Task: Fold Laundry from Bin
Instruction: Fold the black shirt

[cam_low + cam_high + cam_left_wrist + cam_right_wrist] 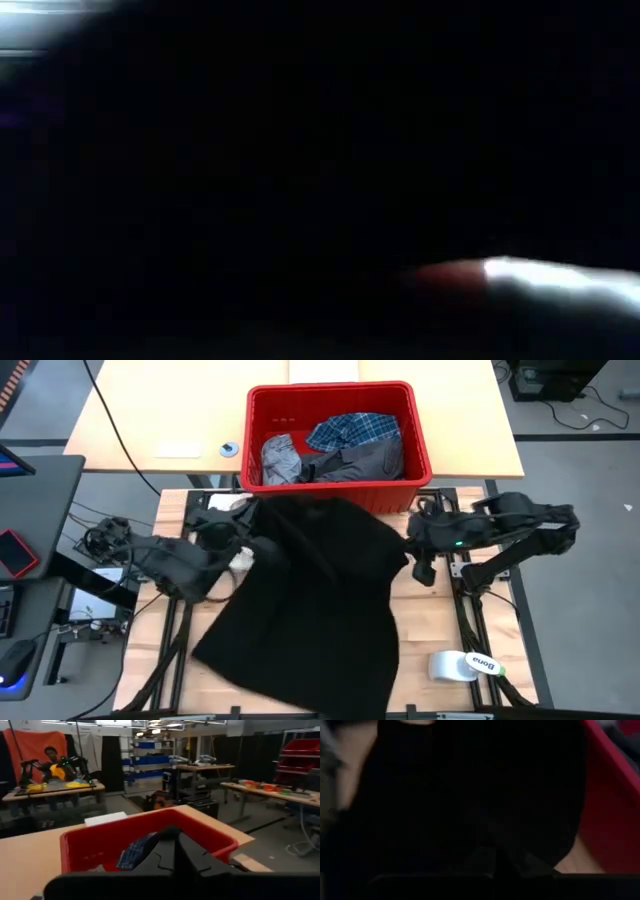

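Observation:
The red bin (330, 392) stands at the table's far middle. In it lie a blue plaid shirt (352, 430), a light grey garment (282, 458) and a dark grey one (365, 460). A large black garment (320, 590) hangs in the air over the table. It also covers almost all of the low view. My left gripper (240, 550) is at the garment's left edge, shut and pointing level toward the bin (145, 840). My right gripper (422, 565) is at the garment's right edge, shut and tilted down over the black cloth (470, 785). My left gripper is shut on the black garment's left edge; black cloth shows at its fingertips. My right gripper is shut right over the black cloth (485, 820), dark on dark, so I cannot tell whether it holds or touches it.
A white bottle (465, 665) lies on the table's near right. A light wooden table (180, 420) stands behind the bin, with a small round thing (229, 449) on it. At the far left is a desk with devices (20, 550). A person (52, 757) sits far off in the room.

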Robot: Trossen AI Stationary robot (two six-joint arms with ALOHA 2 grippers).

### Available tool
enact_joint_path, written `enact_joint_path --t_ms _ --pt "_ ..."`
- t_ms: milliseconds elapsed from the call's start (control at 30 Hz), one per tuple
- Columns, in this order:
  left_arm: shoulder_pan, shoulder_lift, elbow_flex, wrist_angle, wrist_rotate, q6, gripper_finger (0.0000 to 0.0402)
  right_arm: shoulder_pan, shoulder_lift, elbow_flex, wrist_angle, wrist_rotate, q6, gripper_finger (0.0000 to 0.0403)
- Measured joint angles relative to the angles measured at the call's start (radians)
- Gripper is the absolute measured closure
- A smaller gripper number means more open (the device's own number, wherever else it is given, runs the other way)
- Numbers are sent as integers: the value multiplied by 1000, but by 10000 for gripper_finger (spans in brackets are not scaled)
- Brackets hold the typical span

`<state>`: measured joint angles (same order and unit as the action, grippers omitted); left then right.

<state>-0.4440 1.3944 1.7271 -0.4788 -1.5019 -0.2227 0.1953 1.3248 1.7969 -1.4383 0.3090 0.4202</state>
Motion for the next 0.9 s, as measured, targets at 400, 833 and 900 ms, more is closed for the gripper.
enact_joint_path --t_ms 400,833,900 --pt "315 81 0 -779 562 -699 393 -107 157 0 -49 4 -69 383" --pt "510 321 0 -557 847 -281 390 -261 263 0 -116 -45 -217 345" --pt "530 323 0 -544 903 -279 382 -280 245 0 -115 -56 -224 317"
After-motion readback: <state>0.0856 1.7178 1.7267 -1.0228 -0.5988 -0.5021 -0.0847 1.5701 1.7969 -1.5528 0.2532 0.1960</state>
